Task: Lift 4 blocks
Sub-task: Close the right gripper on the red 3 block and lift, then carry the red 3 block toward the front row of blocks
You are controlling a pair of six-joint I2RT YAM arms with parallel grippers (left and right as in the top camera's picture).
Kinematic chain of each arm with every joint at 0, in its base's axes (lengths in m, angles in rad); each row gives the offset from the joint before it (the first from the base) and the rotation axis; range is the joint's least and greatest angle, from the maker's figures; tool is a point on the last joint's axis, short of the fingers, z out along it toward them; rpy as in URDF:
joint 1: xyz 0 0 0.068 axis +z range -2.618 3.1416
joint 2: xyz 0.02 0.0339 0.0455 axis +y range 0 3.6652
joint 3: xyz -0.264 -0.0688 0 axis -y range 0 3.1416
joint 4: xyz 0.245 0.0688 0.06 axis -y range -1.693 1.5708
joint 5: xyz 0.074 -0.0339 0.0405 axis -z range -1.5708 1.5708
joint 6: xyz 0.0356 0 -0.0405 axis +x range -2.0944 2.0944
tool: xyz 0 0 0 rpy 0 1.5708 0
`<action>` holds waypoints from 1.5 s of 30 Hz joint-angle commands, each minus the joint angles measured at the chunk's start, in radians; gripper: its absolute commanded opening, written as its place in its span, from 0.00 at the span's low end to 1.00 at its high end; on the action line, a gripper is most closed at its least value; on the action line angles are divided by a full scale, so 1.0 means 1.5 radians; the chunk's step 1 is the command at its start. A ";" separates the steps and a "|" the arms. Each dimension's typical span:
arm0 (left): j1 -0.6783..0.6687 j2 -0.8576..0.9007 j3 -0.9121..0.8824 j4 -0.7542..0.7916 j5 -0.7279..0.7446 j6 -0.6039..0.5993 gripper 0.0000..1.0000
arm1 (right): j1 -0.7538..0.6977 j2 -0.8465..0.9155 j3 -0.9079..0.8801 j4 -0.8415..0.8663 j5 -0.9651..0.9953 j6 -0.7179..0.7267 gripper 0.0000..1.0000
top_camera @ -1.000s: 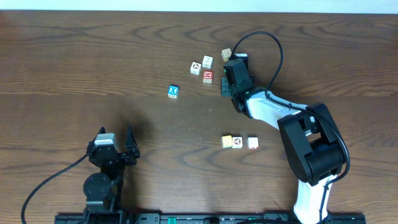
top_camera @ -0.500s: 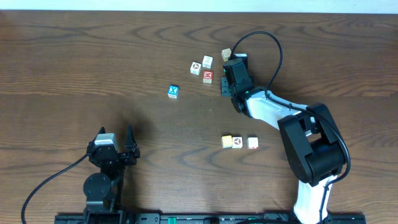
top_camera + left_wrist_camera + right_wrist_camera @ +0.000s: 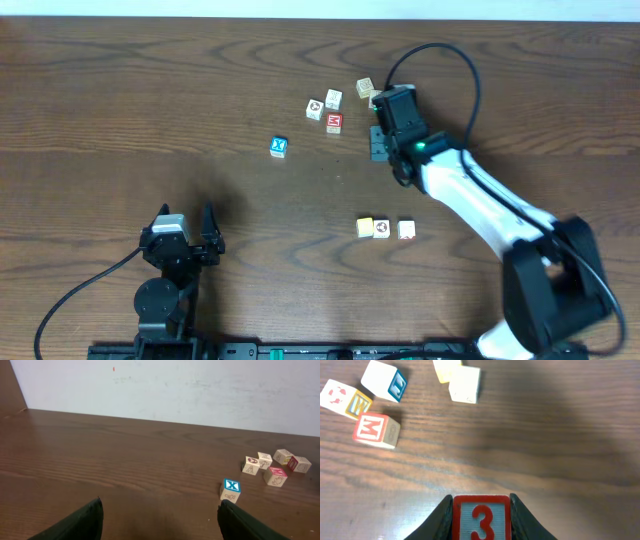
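Currently my right claw (image 3: 481,509) clamps the red "3" block (image 3: 481,522); row of three blocks (image 3: 382,229) lies toward the counter's (image 3: 150,100) near edge from it.

on the brown wooden table (image 3: 150,100), a red cube with a white letter (image 3: 376,430) lies ahead-left of the right gripper (image 3: 481,510); a blue cube with a white x (image 3: 279,147) sits farther left, well apart.

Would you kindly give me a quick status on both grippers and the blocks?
Left gripper open, empty. Right gripper shut on red 3 block. Three blocks lined up nearby. Nothing obstructing.
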 commanded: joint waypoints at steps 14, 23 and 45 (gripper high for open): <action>-0.002 -0.001 -0.010 -0.030 -0.012 -0.008 0.74 | 0.013 -0.212 0.004 -0.253 0.092 0.049 0.01; -0.002 -0.001 -0.010 -0.030 -0.012 -0.008 0.74 | 0.017 -0.298 -0.080 -0.327 0.110 0.119 0.01; -0.002 -0.001 -0.010 -0.030 -0.012 -0.008 0.74 | 0.055 -0.364 -0.400 -0.086 0.018 0.210 0.09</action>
